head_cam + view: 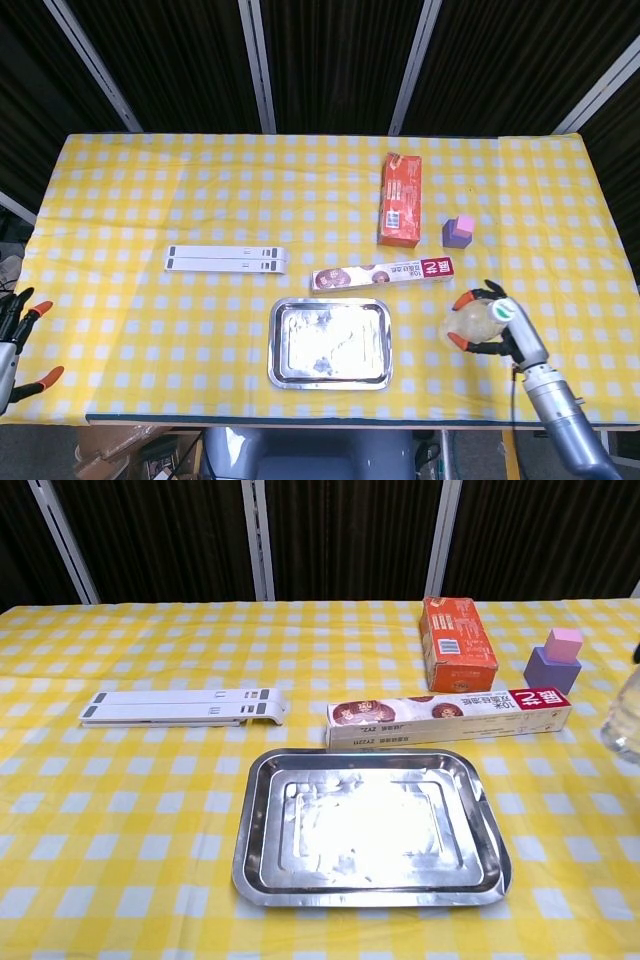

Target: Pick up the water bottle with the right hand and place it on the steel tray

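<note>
The clear water bottle (466, 322) is in the air to the right of the steel tray (275, 345), held in my right hand (498, 325), whose orange-tipped fingers wrap around it. In the chest view only a sliver of the bottle (627, 715) shows at the right edge, and nothing lies in the tray (250, 830). My left hand (12, 345) hangs off the table's near left corner with its fingers apart and nothing in them.
A long foil-wrap box (382, 273) lies just behind the tray. Farther back are an orange carton (400, 200) and a purple block with a pink top (459, 231). A white folded stand (226, 259) lies to the left. The table's front edge runs close below the tray.
</note>
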Controlling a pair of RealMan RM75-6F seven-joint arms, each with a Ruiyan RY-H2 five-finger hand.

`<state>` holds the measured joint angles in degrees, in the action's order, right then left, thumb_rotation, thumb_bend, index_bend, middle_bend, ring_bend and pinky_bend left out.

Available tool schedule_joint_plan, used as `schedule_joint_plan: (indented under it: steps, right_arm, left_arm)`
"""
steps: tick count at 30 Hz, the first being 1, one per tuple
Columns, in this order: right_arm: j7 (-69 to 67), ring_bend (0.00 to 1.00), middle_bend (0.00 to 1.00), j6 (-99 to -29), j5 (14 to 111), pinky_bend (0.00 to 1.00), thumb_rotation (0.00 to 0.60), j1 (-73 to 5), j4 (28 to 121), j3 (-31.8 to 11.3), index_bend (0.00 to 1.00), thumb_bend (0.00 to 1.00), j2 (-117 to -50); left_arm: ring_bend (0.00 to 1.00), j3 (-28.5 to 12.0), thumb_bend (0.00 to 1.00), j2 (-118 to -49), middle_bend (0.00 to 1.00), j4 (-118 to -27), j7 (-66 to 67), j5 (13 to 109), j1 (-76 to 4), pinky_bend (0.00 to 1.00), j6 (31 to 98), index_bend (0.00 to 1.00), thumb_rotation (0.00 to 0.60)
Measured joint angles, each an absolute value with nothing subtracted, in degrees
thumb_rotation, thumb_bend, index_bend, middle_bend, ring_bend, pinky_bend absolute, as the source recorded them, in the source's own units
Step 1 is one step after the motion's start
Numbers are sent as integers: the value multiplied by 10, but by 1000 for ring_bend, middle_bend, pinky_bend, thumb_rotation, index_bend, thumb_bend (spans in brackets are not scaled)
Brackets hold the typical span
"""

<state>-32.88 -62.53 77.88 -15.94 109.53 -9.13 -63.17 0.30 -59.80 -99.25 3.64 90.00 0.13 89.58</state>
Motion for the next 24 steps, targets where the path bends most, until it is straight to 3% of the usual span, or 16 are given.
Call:
schedule_joint_plan:
  steps: [13,19,24]
  right_arm:
    - [-75,283,607,-616,677,0,600,-238,1135,-99,801,821,-874]
    - [13,283,607,-664,631,0,600,-260,1088,-111,801,821,-1002]
    - [30,284,607,-689,620,0,600,-268,1044,-120,801,821,-1044]
  left_arm:
    - [0,2,202,-589,0,-984,9,900,-3,0,890,154,600]
    - [0,3,202,-588,0,-982,4,902,-4,0,889,154,600]
    - [0,2,202,-587,0,-982,1,899,-5,0,886,154,600]
